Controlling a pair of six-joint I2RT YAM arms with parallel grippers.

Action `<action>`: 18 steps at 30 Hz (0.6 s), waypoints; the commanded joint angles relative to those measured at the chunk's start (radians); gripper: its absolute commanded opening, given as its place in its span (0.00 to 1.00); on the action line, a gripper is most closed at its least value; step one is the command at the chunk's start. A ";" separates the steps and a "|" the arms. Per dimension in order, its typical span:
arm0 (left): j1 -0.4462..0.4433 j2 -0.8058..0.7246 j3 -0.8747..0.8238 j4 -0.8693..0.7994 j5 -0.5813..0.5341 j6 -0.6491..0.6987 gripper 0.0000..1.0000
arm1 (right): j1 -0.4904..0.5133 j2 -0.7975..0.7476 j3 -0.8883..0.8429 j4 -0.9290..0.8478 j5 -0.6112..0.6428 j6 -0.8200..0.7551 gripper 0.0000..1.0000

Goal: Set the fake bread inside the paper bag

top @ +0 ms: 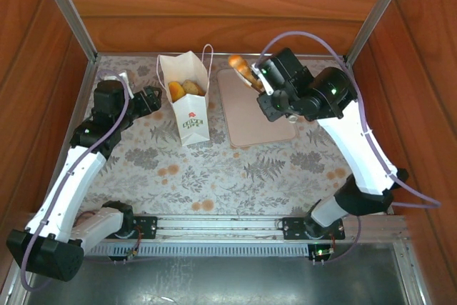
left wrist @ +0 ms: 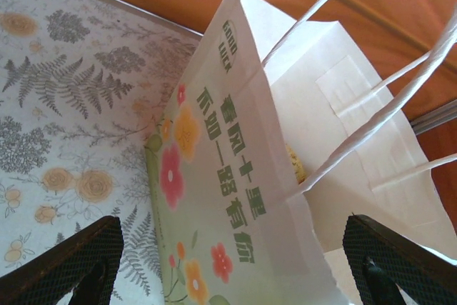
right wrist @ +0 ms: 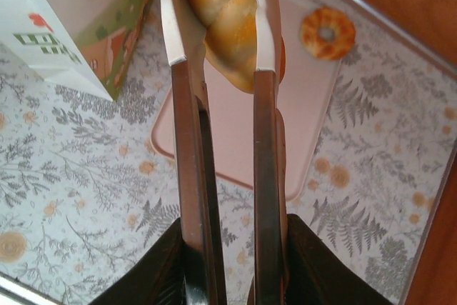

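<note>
Transfer step in hand. Fake bread roll (right wrist: 227, 26) is pinched in tongs (right wrist: 187, 176), upper centre of the top view, above the tray (top: 250, 123); the tongs are clamped by the right gripper (right wrist: 235, 248). Left gripper (left wrist: 232, 248) is spread wide just left of the paper bag (top: 189, 108). Next: roll to be carried left over the bag mouth.

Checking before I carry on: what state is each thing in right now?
Bag: upright, open, breads inside.
Roll: pinched in tongs.
Tongs: closed on roll.
Ring: flat at tray corner.
Left gripper: open, just left of bag.
Right gripper: shut on tongs.
</note>
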 commanded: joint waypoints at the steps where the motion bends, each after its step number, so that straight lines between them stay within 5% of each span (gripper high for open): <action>1: -0.015 0.041 0.054 -0.020 0.000 0.037 0.85 | 0.041 0.055 0.110 -0.023 0.087 -0.002 0.26; 8: -0.043 0.188 0.168 -0.019 0.012 0.082 0.82 | 0.087 0.148 0.266 0.091 0.114 -0.078 0.25; 18: -0.045 0.306 0.218 -0.017 -0.116 0.121 0.74 | 0.128 0.191 0.219 0.408 -0.023 -0.128 0.23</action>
